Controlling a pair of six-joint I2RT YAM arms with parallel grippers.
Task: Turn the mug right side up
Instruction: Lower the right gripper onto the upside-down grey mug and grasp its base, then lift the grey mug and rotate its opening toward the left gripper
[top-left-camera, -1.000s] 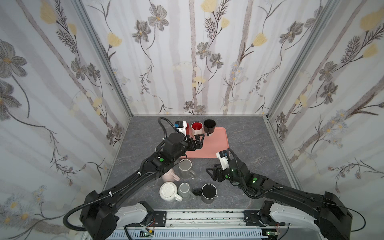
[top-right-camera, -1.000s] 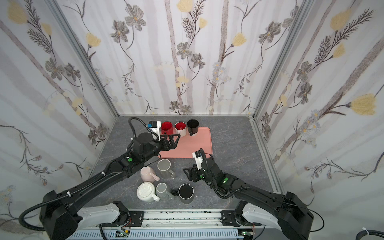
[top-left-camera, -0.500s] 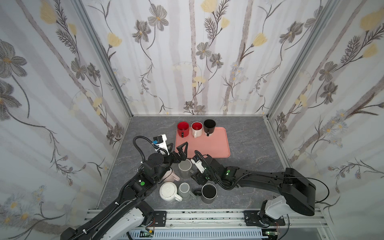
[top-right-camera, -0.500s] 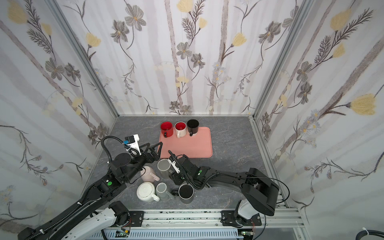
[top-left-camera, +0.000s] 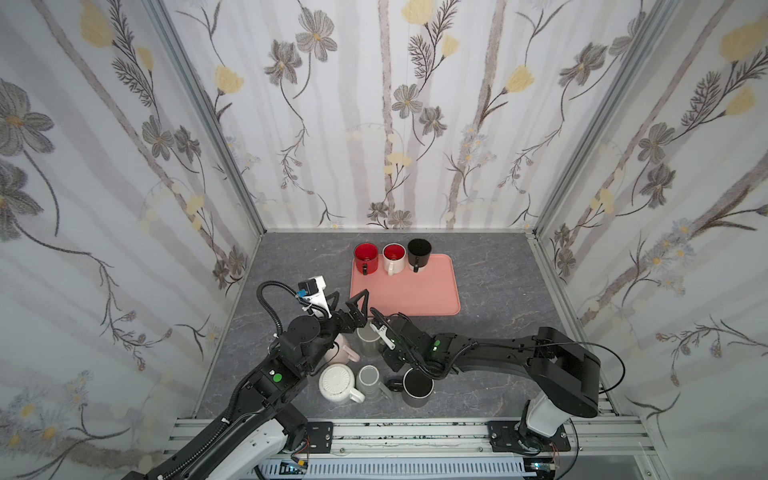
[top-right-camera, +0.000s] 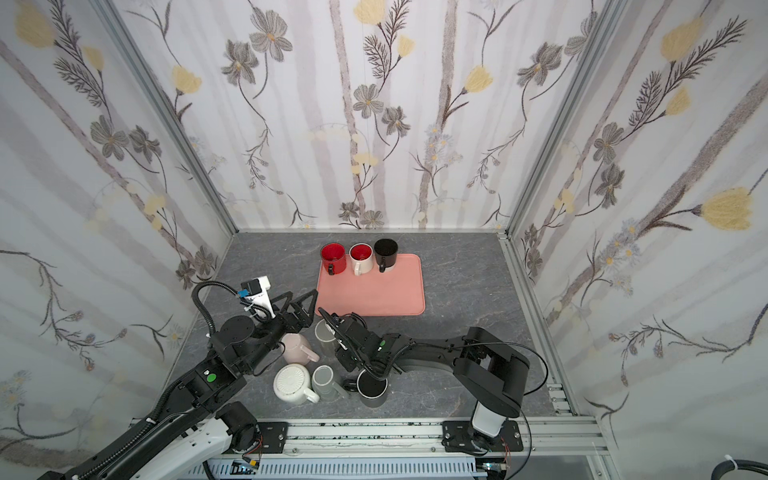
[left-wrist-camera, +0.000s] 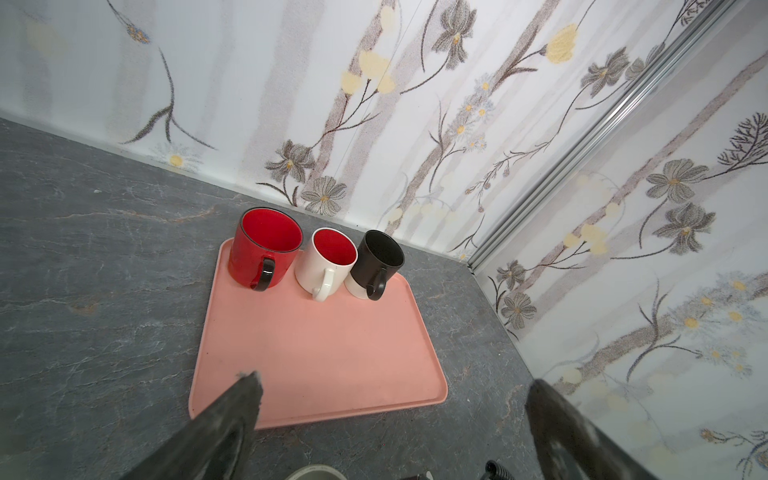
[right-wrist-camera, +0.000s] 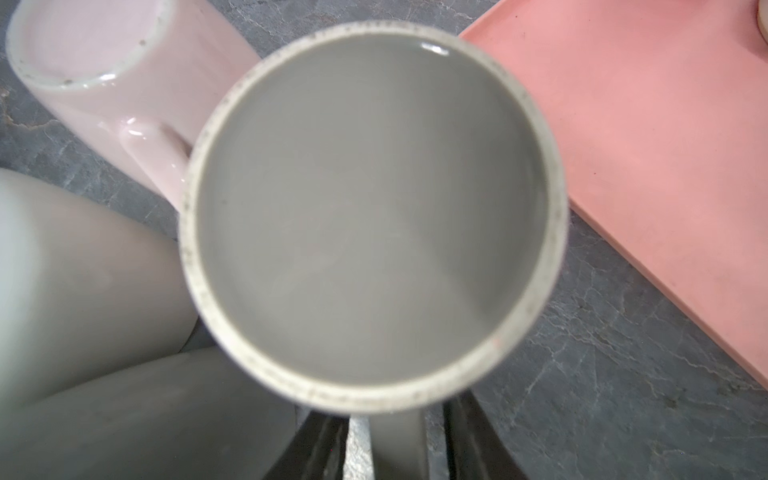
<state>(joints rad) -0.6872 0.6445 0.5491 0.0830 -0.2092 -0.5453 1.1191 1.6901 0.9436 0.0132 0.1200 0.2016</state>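
A grey mug (top-left-camera: 368, 338) (top-right-camera: 323, 332) stands upside down on the floor just before the pink tray; its flat base with a pale ring fills the right wrist view (right-wrist-camera: 374, 208). My right gripper (top-left-camera: 379, 332) (top-right-camera: 335, 332) (right-wrist-camera: 395, 444) has one finger (right-wrist-camera: 320, 449) on each side of the mug's handle (right-wrist-camera: 397, 440), with a thin gap of floor showing on both sides. My left gripper (top-left-camera: 348, 297) (top-right-camera: 300, 297) (left-wrist-camera: 395, 384) hangs wide open and empty above the floor by the tray's near left corner.
The pink tray (top-left-camera: 415, 291) (left-wrist-camera: 324, 357) (right-wrist-camera: 665, 145) carries three upright mugs at its far edge: red (top-left-camera: 365, 255), white (top-left-camera: 394, 255), black (top-left-camera: 419, 251). A pink mug (top-left-camera: 343, 349) (right-wrist-camera: 104, 62), a white mug (top-left-camera: 336, 380), a second grey mug (top-left-camera: 369, 378) and a dark mug (top-left-camera: 417, 384) crowd the grey one.
My left arm drew back from the tray's far mugs to the near left. My right arm reached left to the grey mug, and its jaws narrowed around the handle.
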